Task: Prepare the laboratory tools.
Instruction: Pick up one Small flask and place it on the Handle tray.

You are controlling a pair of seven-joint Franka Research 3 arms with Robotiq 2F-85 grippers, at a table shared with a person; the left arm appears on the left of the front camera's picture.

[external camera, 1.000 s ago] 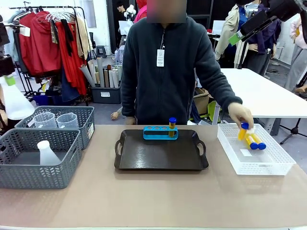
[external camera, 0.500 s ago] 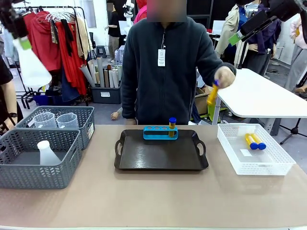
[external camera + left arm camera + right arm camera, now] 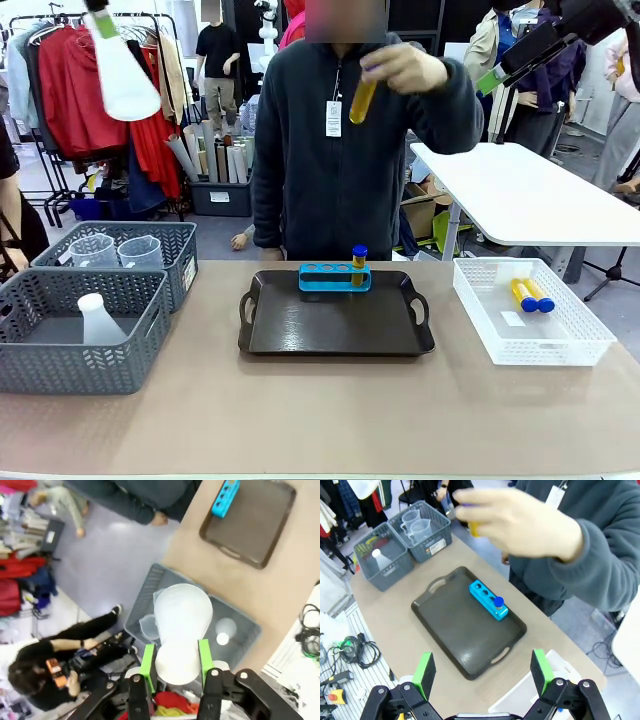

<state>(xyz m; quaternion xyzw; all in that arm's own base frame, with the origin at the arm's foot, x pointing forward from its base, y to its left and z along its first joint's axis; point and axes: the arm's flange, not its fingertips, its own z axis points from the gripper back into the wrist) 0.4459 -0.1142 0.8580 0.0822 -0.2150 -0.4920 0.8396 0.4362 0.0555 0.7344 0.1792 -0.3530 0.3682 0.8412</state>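
Front view, standing behind the arms: closest is bare tan tabletop (image 3: 320, 430). At its middle lies a dark tray (image 3: 300, 335). On the tray's 12 o'clock edge stands the small blue rack (image 3: 322, 277), with one amber test tube (image 3: 359, 262) upright in its end hole toward 3 o'clock.

At the tray's 9 o'clock sit two grey mesh baskets. The near basket (image 3: 60, 372) holds a spare conical flask (image 3: 98, 320), and the far basket (image 3: 182, 250) holds two clear beakers (image 3: 95, 250). At 3 o'clock a white mesh basket (image 3: 565, 352) holds two capped tubes (image 3: 530, 295) lying side by side.

Past the far edge a person in a dark fleece has one hand (image 3: 405, 65) lifted to shoulder height, pinching a raised test tube (image 3: 363, 100).

High at 11 o'clock hangs the held conical flask (image 3: 125, 75). In the left wrist view the left gripper (image 3: 176, 655) has its fingers clenched on the flask's neck, far above the grey baskets. In the right wrist view the right gripper (image 3: 483, 672) has its fingers spread wide with nothing between them, high on the white basket's side.

Farther back are a clothes rail (image 3: 90, 100) of red garments at 10 o'clock, a white table (image 3: 540, 190) at 2 o'clock, grey floor, and other people.
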